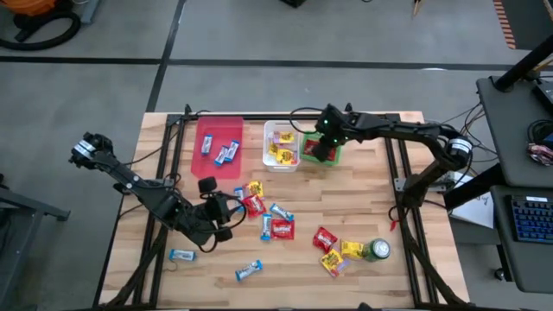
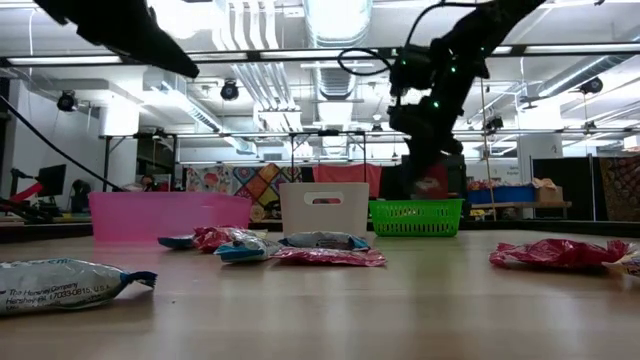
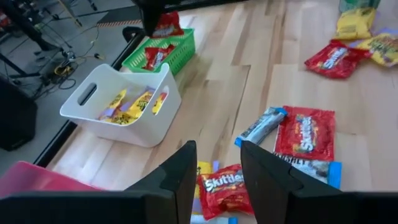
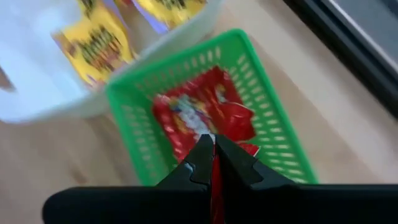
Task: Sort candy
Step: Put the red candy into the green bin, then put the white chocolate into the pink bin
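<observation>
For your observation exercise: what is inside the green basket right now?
The green basket holds red packets. The right gripper, shut on another red packet, hangs over it and hides part of the basket floor; anything beneath the packets cannot be seen.

The red candy packet (image 4: 212,180) pinched in the right gripper (image 4: 213,163) is mostly hidden between its dark fingers (image 4: 193,167).

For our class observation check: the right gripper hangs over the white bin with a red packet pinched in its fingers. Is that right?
Not quite. The right gripper hangs over the green basket, not the white bin; the right wrist view shows this. It does have a red packet pinched in its fingers.
</observation>
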### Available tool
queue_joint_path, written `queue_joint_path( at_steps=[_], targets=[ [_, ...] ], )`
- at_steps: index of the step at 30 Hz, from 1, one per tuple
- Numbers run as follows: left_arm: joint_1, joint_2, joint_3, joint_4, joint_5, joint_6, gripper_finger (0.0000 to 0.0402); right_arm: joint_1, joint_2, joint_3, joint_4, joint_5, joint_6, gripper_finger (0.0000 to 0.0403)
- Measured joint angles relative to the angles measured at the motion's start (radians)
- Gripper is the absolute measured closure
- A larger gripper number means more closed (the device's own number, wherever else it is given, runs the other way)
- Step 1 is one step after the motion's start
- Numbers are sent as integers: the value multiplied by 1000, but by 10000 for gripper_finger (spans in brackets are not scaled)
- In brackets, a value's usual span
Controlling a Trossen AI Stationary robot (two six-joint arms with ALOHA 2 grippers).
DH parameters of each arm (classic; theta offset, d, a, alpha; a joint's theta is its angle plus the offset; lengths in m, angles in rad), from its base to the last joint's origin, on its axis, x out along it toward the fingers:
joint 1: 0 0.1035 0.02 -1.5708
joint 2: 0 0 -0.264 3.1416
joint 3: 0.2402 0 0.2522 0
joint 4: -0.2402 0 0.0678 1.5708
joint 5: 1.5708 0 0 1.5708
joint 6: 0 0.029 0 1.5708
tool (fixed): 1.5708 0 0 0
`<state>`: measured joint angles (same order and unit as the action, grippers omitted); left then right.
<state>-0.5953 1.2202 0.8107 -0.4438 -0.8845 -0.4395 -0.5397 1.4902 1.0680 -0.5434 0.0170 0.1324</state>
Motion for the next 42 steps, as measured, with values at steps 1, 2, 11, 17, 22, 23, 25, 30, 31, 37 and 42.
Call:
queue_joint_path(
  at_steps=[1, 2, 11, 17, 22, 23, 25, 30, 31, 37, 42],
  targets=[
    [0, -1, -6, 0, -7, 0, 293, -5, 0, -7, 1, 0, -32, 394],
    [0, -1, -10, 4, -15, 0, 293, -6, 0, -11, 2, 1, -52, 394],
    [1, 5, -21, 33, -50, 1, 293, -8, 0, -23, 108, -23, -46, 394],
    [1, 5, -21, 33, -51, -1, 293, -25, 0, -26, 136, -21, 7, 372],
    [1, 5, -21, 33, -51, -7, 293, -49, 0, -45, 127, -16, 40, 322],
    [1, 5, -21, 33, -51, -8, 293, -53, 0, -46, 126, -17, 47, 312],
    [1, 5, -21, 33, -50, -12, 293, -57, 0, -46, 125, -16, 53, 294],
    [1, 5, -21, 32, -38, -23, 293, -50, -15, -31, 119, -58, 102, 273],
    [1, 5, -21, 33, -26, -23, 293, -44, -21, -25, 120, -89, 112, 271],
    [1, 16, -22, 38, 15, -48, 293, 56, -80, -9, 122, -208, 164, 275],
    [1, 61, -22, 55, 85, -53, 293, 205, -119, -9, 117, -208, 195, 284]
  ],
)
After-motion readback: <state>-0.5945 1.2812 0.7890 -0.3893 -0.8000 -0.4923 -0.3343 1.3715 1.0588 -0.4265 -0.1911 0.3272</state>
